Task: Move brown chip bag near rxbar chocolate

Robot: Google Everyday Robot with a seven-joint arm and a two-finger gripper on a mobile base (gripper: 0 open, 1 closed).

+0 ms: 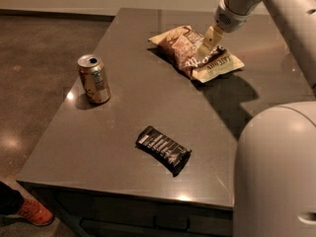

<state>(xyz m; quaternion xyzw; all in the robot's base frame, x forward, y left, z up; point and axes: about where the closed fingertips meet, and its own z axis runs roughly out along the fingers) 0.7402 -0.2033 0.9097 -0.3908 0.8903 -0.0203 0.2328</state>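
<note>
The brown chip bag (183, 47) lies flat at the back of the dark table (123, 107), near the middle, its cream-tan end pointing right. The rxbar chocolate (163, 149), a small black bar with white stripes, lies near the table's front edge, well apart from the bag. My gripper (205, 44) comes down from the upper right and is right above the bag, near its middle, not yet touching its surface.
A tan-gold open drink can (94, 79) stands upright at the table's left side. My own white body (276, 177) fills the lower right corner. An orange shoe (33, 212) is on the floor at the lower left.
</note>
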